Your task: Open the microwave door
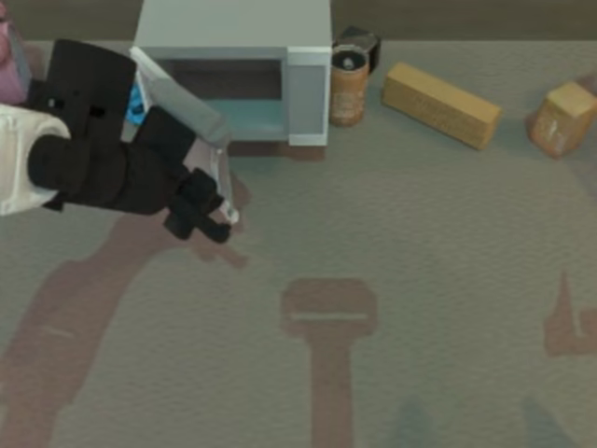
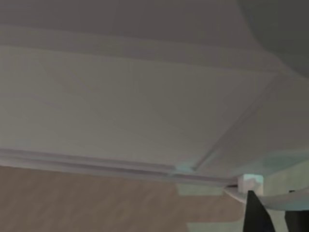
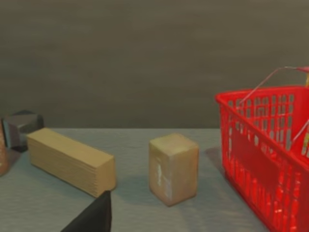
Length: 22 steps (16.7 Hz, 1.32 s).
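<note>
The microwave [image 1: 233, 28] stands at the table's back, left of centre, with its pale teal inside [image 1: 252, 114] showing. The microwave door [image 1: 182, 98] is swung out toward the front left, hinged at the microwave's left edge. My left gripper [image 1: 210, 217] is at the door's free end, shut on the white bar handle [image 1: 225, 191]. In the left wrist view the door panel [image 2: 135, 106] fills the picture, and the handle [image 2: 285, 199] runs between my dark fingers [image 2: 256, 217]. My right arm is outside the top view; only one dark fingertip [image 3: 91, 218] shows in its wrist view.
A brown can [image 1: 349, 86] and a dark box [image 1: 359, 45] stand right of the microwave. Farther right lie a long tan block [image 1: 440, 103] and a small tan block [image 1: 560, 117]. A red basket [image 3: 270, 154] stands at the far right.
</note>
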Available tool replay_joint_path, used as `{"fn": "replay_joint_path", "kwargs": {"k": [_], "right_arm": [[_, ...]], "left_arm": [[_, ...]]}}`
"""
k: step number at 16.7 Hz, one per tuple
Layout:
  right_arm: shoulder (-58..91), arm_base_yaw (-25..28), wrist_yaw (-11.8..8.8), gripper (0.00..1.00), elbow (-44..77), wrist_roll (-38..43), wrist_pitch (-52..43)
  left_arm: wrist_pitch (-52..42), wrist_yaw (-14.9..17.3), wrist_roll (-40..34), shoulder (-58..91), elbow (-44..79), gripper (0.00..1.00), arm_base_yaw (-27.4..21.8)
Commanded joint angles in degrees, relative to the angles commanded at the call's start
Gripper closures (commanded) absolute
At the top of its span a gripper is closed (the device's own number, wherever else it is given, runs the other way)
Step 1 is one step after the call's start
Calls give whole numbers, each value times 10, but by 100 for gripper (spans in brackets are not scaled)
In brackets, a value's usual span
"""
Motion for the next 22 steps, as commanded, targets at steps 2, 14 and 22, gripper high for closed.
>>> {"fn": "replay_joint_path", "kwargs": {"k": [2, 14, 22], "right_arm": [[0, 0, 0, 0, 0, 0, 0], [0, 0, 0, 0, 0, 0, 0], [0, 0, 0, 0, 0, 0, 0]], "left_arm": [[0, 0, 0, 0, 0, 100, 0], [-4, 8, 5, 0, -2, 100, 0], [-18, 31, 46, -4, -1, 100, 20]]}}
